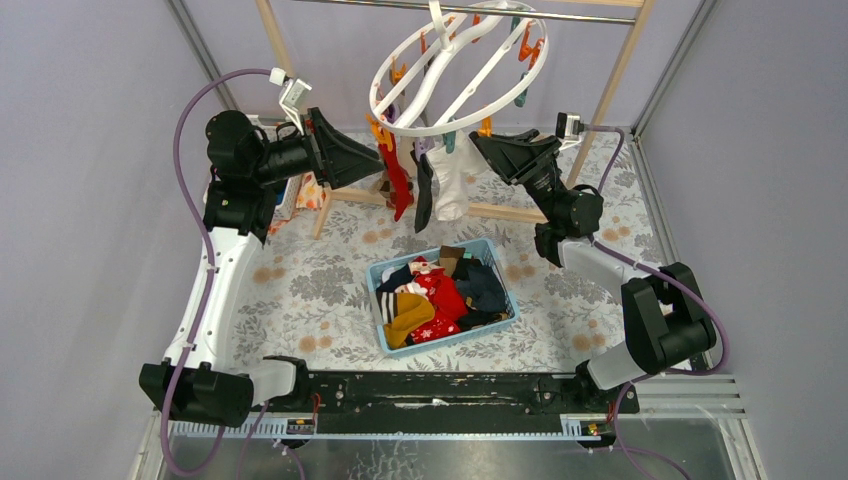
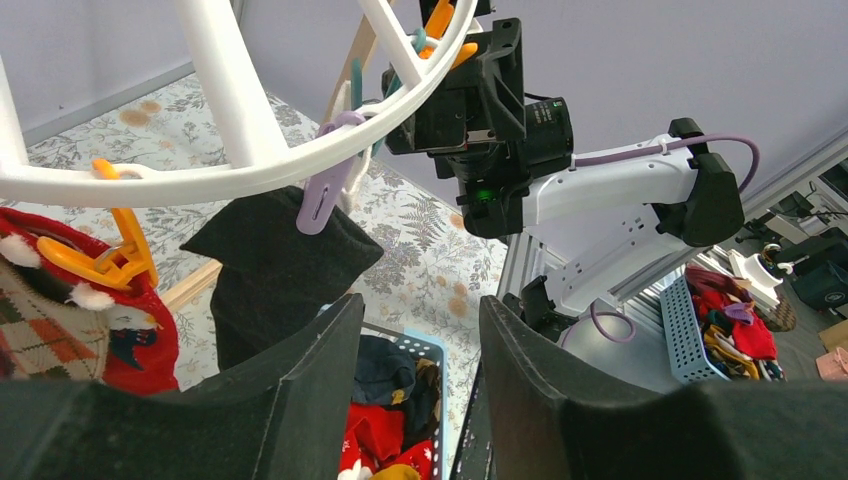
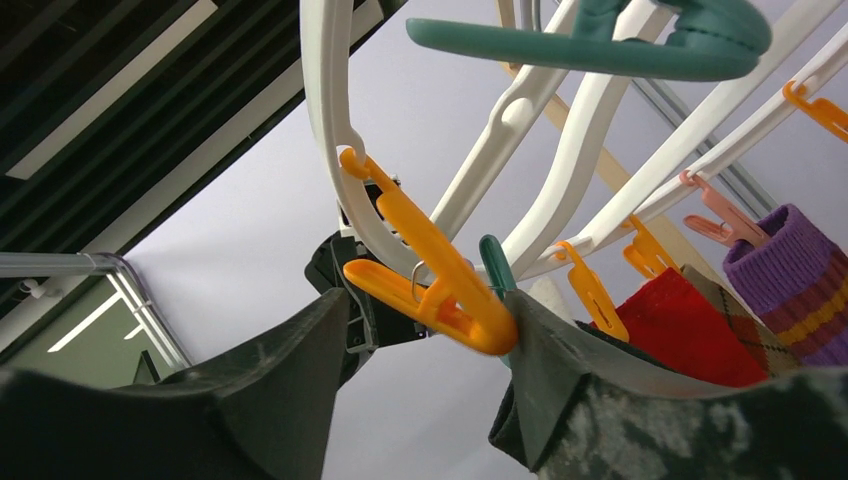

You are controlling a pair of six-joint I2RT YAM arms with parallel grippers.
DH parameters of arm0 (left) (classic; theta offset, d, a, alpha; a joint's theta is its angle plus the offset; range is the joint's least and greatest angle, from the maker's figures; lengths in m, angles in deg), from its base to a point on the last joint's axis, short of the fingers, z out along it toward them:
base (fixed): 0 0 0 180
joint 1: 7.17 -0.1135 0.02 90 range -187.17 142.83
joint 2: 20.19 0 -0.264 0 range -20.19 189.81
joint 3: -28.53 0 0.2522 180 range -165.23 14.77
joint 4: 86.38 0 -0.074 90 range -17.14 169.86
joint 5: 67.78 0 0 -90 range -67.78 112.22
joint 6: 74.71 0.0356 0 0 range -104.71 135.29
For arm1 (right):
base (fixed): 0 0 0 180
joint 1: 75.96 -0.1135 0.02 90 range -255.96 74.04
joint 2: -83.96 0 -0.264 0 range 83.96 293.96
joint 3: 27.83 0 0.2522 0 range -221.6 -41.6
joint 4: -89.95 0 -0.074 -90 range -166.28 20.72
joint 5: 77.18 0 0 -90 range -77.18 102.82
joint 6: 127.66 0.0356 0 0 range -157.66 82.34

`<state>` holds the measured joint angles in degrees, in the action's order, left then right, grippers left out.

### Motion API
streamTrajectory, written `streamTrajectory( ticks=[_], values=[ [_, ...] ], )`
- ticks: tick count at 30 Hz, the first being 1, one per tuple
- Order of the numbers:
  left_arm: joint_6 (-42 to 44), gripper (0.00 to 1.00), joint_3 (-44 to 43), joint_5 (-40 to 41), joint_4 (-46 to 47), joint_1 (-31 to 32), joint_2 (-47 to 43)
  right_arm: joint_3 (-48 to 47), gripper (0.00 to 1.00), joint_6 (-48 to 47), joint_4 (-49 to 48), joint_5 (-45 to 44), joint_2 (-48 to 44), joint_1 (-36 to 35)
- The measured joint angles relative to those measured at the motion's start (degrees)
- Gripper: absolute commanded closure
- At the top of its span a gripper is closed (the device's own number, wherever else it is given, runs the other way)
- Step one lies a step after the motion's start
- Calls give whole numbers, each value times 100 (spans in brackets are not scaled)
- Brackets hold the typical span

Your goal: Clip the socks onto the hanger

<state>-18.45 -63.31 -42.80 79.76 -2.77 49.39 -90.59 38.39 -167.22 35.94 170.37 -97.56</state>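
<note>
The white ring hanger (image 1: 420, 128) hangs tilted from the rail at the back. A red sock (image 1: 400, 185), a black sock (image 1: 424, 195) and a white sock (image 1: 452, 185) hang clipped to its near rim. More socks (image 1: 435, 295) lie in the blue basket (image 1: 450, 340). My left gripper (image 1: 375, 162) is open and empty, just left of the hanging socks. In the left wrist view (image 2: 420, 310) it sits below the ring (image 2: 250, 170), near the black sock (image 2: 270, 260). My right gripper (image 1: 480, 140) is open and empty under the ring's right side. An orange clip (image 3: 440, 270) hangs between its jaws.
The wooden rail frame (image 1: 610, 90) stands behind the hanger, its base bar on the floral tablecloth. A lilac clip (image 2: 325, 190) holds the black sock and an orange clip (image 2: 110, 255) holds the red sock (image 2: 60, 320). A purple striped sock (image 3: 800, 280) hangs at the right in the right wrist view.
</note>
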Motion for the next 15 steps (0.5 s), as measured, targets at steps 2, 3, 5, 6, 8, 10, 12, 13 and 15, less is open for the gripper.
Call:
streamTrajectory(
  ticks=[2,3,5,6,8,10,12,13,15],
  values=[
    [0,48,0,-17,0,-4,0,0,47,31,0,-9,-2,28],
    [0,48,0,-20,0,-11,0,0,50,44,0,-17,-7,52],
    [0,48,0,-42,0,-22,0,15,58,68,2,-68,-39,107],
    [0,48,0,-50,0,-33,0,59,63,74,9,-129,-92,140],
    [0,48,0,-59,0,-42,-2,177,72,33,15,-170,-243,186],
    [0,48,0,-61,0,-48,0,232,79,-24,4,-210,-376,205],
    [0,48,0,-63,0,-57,-2,236,83,-66,-15,-208,-483,212],
    [0,48,0,-63,2,-63,-2,236,86,-76,-20,-205,-505,212],
    [-2,48,0,-63,2,-72,-2,234,89,-114,-28,-201,-518,212]
  ],
)
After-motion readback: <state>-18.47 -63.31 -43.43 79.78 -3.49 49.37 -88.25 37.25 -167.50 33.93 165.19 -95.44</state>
